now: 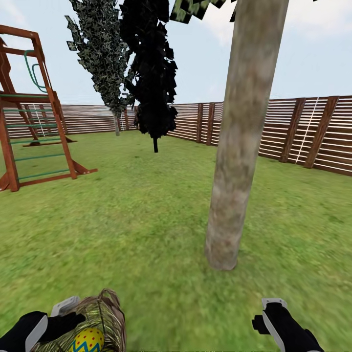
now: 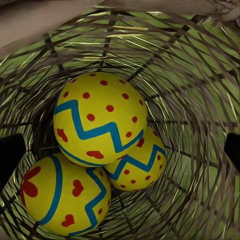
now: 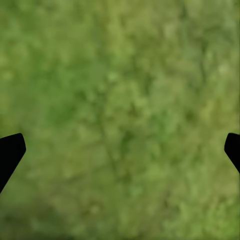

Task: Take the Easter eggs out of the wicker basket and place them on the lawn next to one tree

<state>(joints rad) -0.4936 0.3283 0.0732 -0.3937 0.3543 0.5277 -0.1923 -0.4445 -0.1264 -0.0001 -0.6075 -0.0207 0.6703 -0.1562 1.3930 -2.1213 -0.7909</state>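
The wicker basket [image 1: 100,322] sits at the bottom left of the head view, right against the left gripper [image 1: 58,318], with one of the Easter eggs [image 1: 88,340] showing yellow inside its rim. In the left wrist view the camera looks straight down the basket's woven wall [image 2: 200,100] at all three eggs [image 2: 100,117] bunched at the bottom — one on top, touching the two beneath it. The left fingertips [image 2: 10,155] appear only as dark tips at the two edges of that picture, so the claw is spread wide and grips nothing, though it seems to be at the basket's mouth. The eggs therefore lie directly ahead of the left claw, along its own pointing axis; the top egg's long axis cannot be told from here. The right gripper [image 1: 274,318] hangs over bare lawn [image 3: 120,100], its tips likewise far apart and empty, well apart from the basket. The tree [image 1: 239,161] stands just ahead, closer to the right arm — yet the left arm is plainly the nearer one to the eggs. No brand, label or writing can be read anywhere.
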